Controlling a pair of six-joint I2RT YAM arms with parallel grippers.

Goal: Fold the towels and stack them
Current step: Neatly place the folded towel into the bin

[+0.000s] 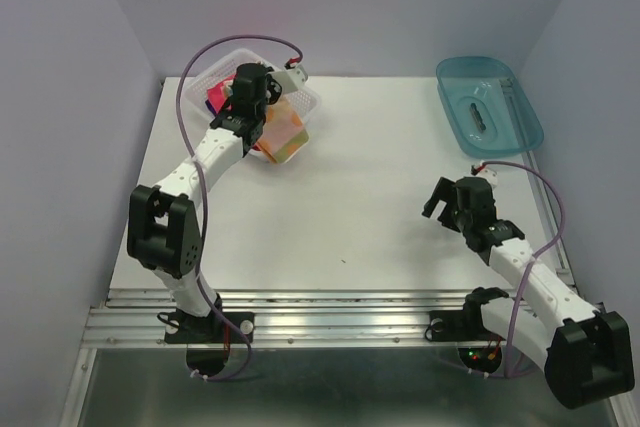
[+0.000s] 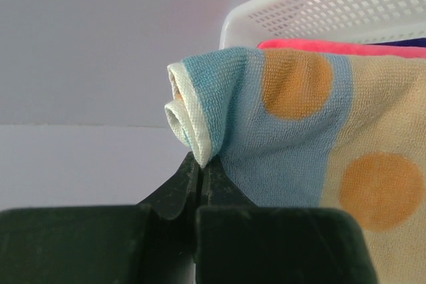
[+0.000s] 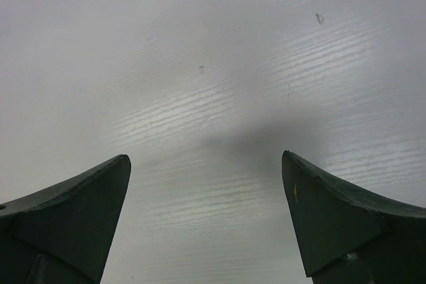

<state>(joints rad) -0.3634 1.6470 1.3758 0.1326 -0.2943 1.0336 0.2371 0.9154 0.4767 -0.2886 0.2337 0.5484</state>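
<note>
Left wrist | left claw (image 2: 201, 163) clamped on spotted towel (image 2: 299, 131) | right claw (image 3: 205, 156) apart | towels (image 1: 283, 133): 3

purple towel (image 2: 407, 46) mostly hidden, spotted towel (image 2: 313, 138) cropped

Top view: bright, even, diffuse light. The white table (image 1: 340, 197) looks slightly washed but has no hard glare, and the shadows on it are faint and soft-edged. A faint pink tint shows on the back wall (image 1: 380, 7) above the basket (image 1: 312, 102). The side walls (image 1: 60, 147) splay outward toward the frame edges, a wide-lens distortion.

Left wrist view: the spotted towel (image 2: 293, 131) weave is sharp. The left gripper (image 2: 201, 164) sits near the lens, dark and soft-edged.

Right wrist view: one blurred grey shadow lies on the table by the right gripper (image 3: 206, 154). The table grain is crisp and the finger bases are underexposed.
</note>
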